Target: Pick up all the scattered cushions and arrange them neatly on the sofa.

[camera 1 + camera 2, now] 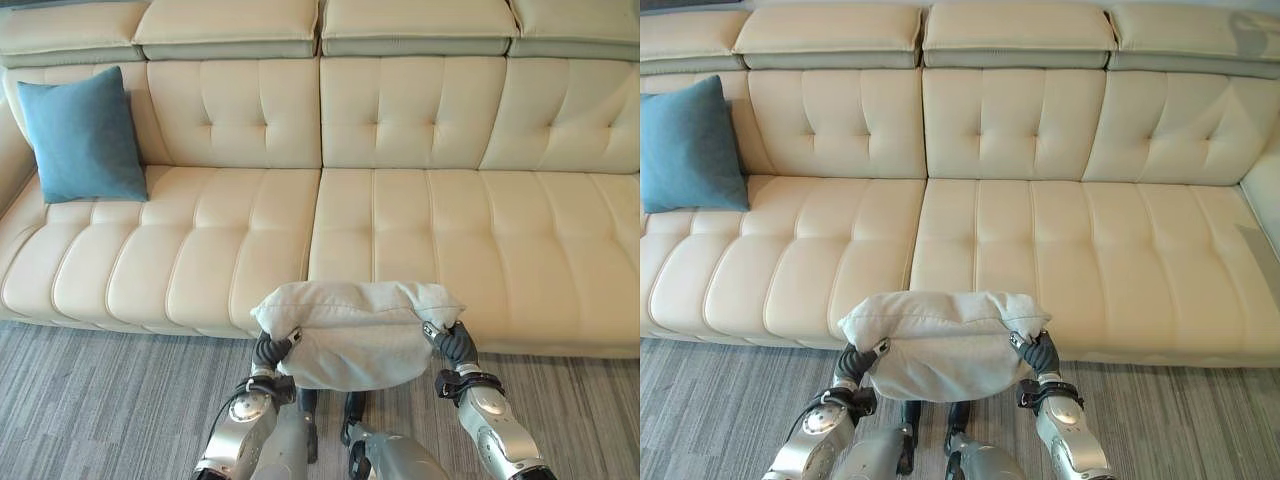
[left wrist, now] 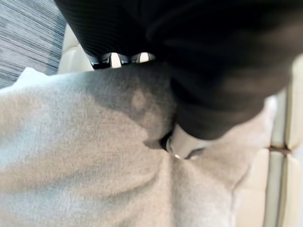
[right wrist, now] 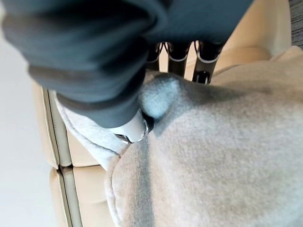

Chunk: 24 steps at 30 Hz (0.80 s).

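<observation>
A pale grey cushion [image 1: 352,335] hangs in front of the sofa's front edge, held between both hands. My left hand [image 1: 272,350] grips its left side and my right hand [image 1: 452,343] its right side. In the wrist views the thumbs press into the grey cloth [image 2: 94,156] [image 3: 227,156] while the fingers [image 3: 180,59] curl over its edge. A blue cushion [image 1: 82,138] leans upright against the backrest at the sofa's far left end.
The cream tufted sofa [image 1: 420,220] spans the whole view, with bare seats in the middle and on the right. Grey striped carpet [image 1: 90,400] lies in front of it.
</observation>
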### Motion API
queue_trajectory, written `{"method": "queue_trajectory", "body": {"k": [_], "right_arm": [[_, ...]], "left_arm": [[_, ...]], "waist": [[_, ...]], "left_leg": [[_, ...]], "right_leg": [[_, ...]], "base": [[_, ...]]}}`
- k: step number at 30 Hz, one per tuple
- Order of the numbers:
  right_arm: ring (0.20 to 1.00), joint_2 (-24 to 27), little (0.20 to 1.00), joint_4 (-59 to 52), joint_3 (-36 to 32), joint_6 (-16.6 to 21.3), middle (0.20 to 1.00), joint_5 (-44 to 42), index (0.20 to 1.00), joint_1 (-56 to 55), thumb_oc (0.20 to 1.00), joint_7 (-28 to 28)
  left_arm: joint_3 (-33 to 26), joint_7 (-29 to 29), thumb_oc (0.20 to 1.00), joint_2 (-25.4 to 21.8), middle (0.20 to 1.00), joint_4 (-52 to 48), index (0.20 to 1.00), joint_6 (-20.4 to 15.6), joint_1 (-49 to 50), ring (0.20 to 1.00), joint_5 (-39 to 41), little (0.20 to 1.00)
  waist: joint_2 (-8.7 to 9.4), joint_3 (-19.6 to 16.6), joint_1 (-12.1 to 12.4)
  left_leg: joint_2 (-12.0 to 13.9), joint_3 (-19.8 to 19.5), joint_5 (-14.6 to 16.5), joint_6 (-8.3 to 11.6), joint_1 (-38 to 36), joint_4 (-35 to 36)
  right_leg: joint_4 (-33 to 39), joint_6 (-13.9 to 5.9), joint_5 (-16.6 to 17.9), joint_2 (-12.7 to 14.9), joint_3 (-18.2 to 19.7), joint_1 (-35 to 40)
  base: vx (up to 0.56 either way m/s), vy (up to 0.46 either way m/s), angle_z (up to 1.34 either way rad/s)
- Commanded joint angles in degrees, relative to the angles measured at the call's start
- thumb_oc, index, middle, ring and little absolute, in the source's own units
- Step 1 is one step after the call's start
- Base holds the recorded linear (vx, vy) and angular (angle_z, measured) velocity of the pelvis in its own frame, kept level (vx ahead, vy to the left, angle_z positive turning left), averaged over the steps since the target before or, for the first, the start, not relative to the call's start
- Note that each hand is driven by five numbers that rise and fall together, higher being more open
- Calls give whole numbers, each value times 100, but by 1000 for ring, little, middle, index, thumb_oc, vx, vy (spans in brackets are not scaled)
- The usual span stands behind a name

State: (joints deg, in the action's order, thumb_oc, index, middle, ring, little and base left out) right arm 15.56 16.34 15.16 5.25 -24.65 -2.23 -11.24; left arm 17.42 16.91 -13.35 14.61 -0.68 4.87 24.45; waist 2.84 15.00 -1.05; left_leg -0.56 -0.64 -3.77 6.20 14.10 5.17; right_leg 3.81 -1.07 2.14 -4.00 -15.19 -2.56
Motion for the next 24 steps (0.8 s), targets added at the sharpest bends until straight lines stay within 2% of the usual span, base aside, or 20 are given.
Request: {"method": "queue_trajectory", "body": {"k": [1, 2, 3, 4, 6, 7, 9, 11, 13, 14, 16, 18, 19, 21, 22, 23, 24], "right_arm": [[200, 68, 200, -630, -176, 396, 200, 86, 200, 202, 200, 65], [200, 48, 200, -632, -158, 367, 200, 108, 200, 182, 200, 101], [200, 7, 200, -636, -146, 372, 200, 142, 200, 160, 200, 120], [200, -9, 200, -651, -136, 375, 200, 195, 200, 141, 200, 124], [200, -86, 200, -670, -122, 361, 200, 221, 200, 96, 200, 132], [200, -136, 200, -680, -108, 368, 200, 228, 200, 84, 200, 137], [200, -209, 200, -693, -41, 366, 200, 277, 200, 109, 200, 136], [200, -242, 200, -720, -17, 371, 200, 412, 200, 200, 200, 83], [200, -270, 200, -763, -15, 329, 200, 541, 200, 226, 200, 8], [200, -256, 200, -790, -35, 314, 200, 646, 200, 277, 200, -37], [200, -188, 200, -1018, -162, 275, 200, 879, 200, 335, 200, -201], [200, -168, 200, -1568, -318, 316, 200, 910, 200, 296, 200, -286], [200, -129, 200, -1924, -410, 335, 200, 1017, 200, 271, 200, -343], [200, -99, 200, -2361, -450, 326, 200, 1104, 200, 20, 200, -273], [200, -99, 200, -2361, -450, 326, 200, 1104, 200, 20, 200, -273], [200, -8, 200, -2731, -408, 408, 200, 1156, 200, 57, 200, -179], [200, -7, 200, -2736, -406, 404, 200, 1157, 200, 51, 200, -179]], "left_arm": [[-236, -82, 200, 0, 200, -659, 200, -397, -108, 200, -126, 200], [-264, -80, 200, -4, 200, -678, 200, -419, -71, 200, -99, 200], [-256, -75, 200, -4, 200, -681, 200, -424, -37, 200, -106, 200], [-254, -70, 200, -4, 200, -684, 200, -433, -30, 200, -98, 200], [-226, -60, 200, -27, 200, -655, 200, -427, -34, 200, -114, 200], [-214, -42, 200, -52, 200, -666, 200, -422, -40, 200, -135, 200], [-238, 10, 200, -128, 200, -673, 200, -419, -71, 200, -156, 200], [-268, 82, 200, -219, 200, -686, 200, -434, -137, 200, -193, 200], [-280, 123, 200, -259, 200, -753, 200, -418, -163, 200, -233, 200], [-301, 133, 200, -280, 200, -790, 200, -429, -206, 200, -256, 200], [-391, 151, 200, -333, 200, -928, 200, -445, -231, 200, -295, 200], [-553, 199, 200, -395, 200, -1279, 200, -464, -161, 200, -274, 200], [-704, 251, 200, -449, 200, -1554, 200, -476, -104, 200, -275, 200], [-871, 276, 200, -502, 200, -1875, 200, -479, 85, 200, -312, 200], [-871, 276, 200, -502, 200, -1875, 200, -479, 85, 200, -312, 200], [-982, 190, 200, -459, 200, -2465, 200, -612, 237, 200, -305, 200], [-985, 190, 200, -459, 200, -2474, 200, -606, 245, 200, -305, 200]], "waist": [[-172, -225, -39], [-174, -274, -16], [-182, -338, -11], [-172, -406, -8], [-102, -503, 4], [-60, -554, 23], [-12, -491, 45], [11, -370, 43], [-34, -330, 39], [-77, -289, 45], [-177, -231, 38], [-196, -189, 22], [-188, -167, 28], [-141, -198, 17], [-141, -198, 17], [-83, -364, 45], [-83, -366, 37]], "left_leg": [[3, 178, -337, -75, 29, -17], [29, 213, -320, -122, -80, -17], [35, 180, -467, -133, -118, -17], [18, 212, -488, -155, -176, -17], [-37, 311, -409, -273, -371, -17], [-89, 376, -319, -382, -516, -17], [-138, 496, -119, -611, -755, -17], [-199, 654, 4, -796, -938, -17], [-200, 721, 132, -828, -1077, -17], [-186, 740, 163, -818, -1120, -17], [-117, 759, 198, -753, -1163, -17], [-96, 793, 192, -705, -1157, -17], [-75, 829, 202, -682, -1165, -17], [-87, 808, 246, -674, -1204, -17], [-87, 808, 246, -674, -1204, -17], [-88, 840, 281, -627, -1217, -17], [-89, 834, 282, -627, -1219, -17]], "right_leg": [[-218, -90, -892, 263, 609, 752], [-223, -99, -947, 259, 661, 875], [-210, -116, -979, 281, 662, 971], [-268, -137, -1062, 330, 680, 1051], [-529, -216, -1160, 472, 674, 1114], [-984, -323, -1201, 570, 678, 1029], [-2080, -479, -987, 739, 702, 555], [-3097, -666, -492, 969, 708, -8], [-3432, -620, -543, 1070, 681, -356], [-3320, -562, -641, 1069, 626, -487], [-2533, -469, -809, 975, 490, -552], [-1470, -482, -633, 859, 533, -599], [-873, -536, -364, 818, 555, -587], [-485, -587, -321, 811, 590, -375], [-485, -587, -321, 811, 590, -375], [-29, -541, -190, 782, 483, -40], [-7, -541, -180, 781, 475, -25]], "base": [[413, 159, -20], [438, 182, -36], [462, 201, -55], [491, 221, -47], [461, 217, -35], [380, 218, -30], [267, 228, -21], [152, 220, -31], [141, 170, -42], [115, 115, 29], [115, 50, 23], [102, -21, 5], [91, -56, 4], [110, -51, 5], [185, -86, 9], [131, -71, 2], [173, -87, -2]]}}
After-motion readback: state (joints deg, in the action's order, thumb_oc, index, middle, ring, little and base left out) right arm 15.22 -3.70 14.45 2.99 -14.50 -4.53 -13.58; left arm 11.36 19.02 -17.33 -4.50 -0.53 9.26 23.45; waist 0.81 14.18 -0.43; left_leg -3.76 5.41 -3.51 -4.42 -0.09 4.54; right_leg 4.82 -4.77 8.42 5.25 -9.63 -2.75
